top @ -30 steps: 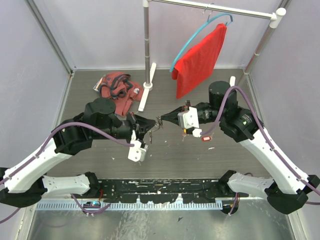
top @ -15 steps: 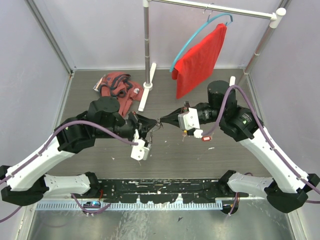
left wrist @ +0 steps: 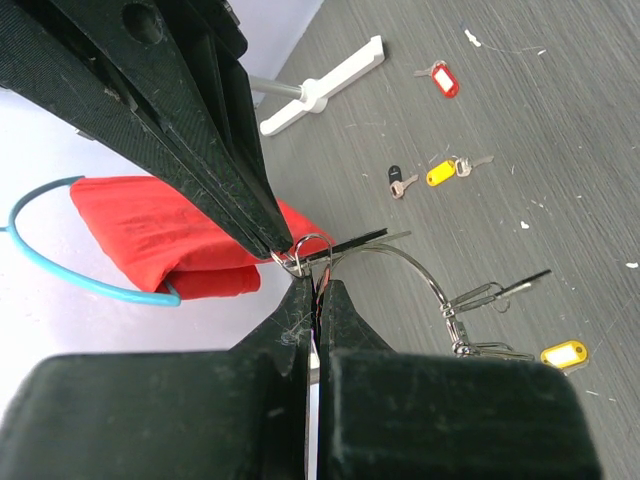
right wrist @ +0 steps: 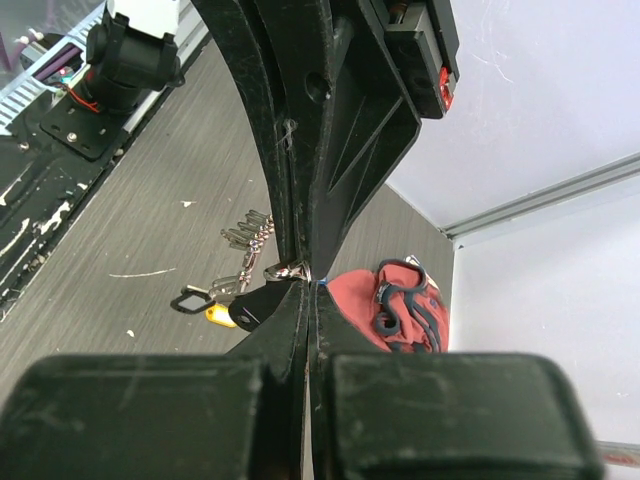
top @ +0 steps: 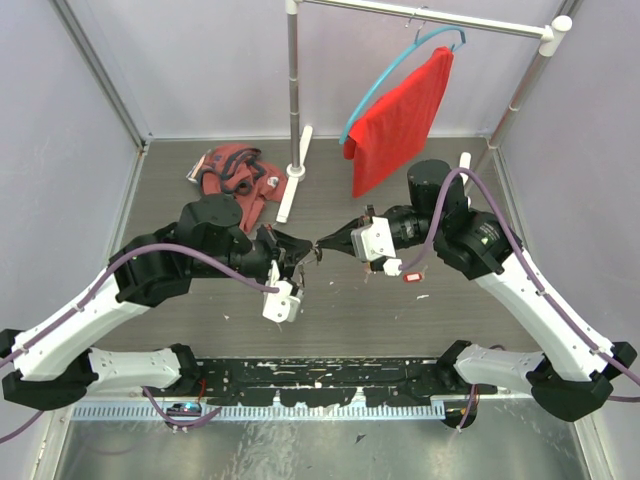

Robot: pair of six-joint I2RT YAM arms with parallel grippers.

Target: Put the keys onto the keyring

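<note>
Meeting tip to tip above the middle of the table (top: 350, 320), the left gripper (top: 301, 252) and right gripper (top: 324, 243) both show closed in the overhead view; the keyring is too small to make out there. A red-tagged key (top: 412, 276) lies on the table below the right wrist. A red cloth (top: 400, 115) hangs at the back, and a garment heap (top: 235, 175) lies behind the left arm. Left wrist view: its own fingers are pinched onto the thin wire of the keyring (left wrist: 405, 262), held aloft. The wire arcs away to hanging keys (left wrist: 480, 297) and a yellow tag (left wrist: 563, 354). The right gripper's tips sit at a small silver loop (left wrist: 306, 247); whether they pinch it cannot be told. A black-tagged key (left wrist: 397, 181) and a yellow-tagged key (left wrist: 440, 173) lie loose on the table. Right wrist view: same junction, with the loop and dangling tags just beside the closed tips. Risk, as judged: with the two grips so close together there is little slack, so a slight twist or misalignment could spring the wire free and drop ring and keys. Containers: none in any view.
</note>
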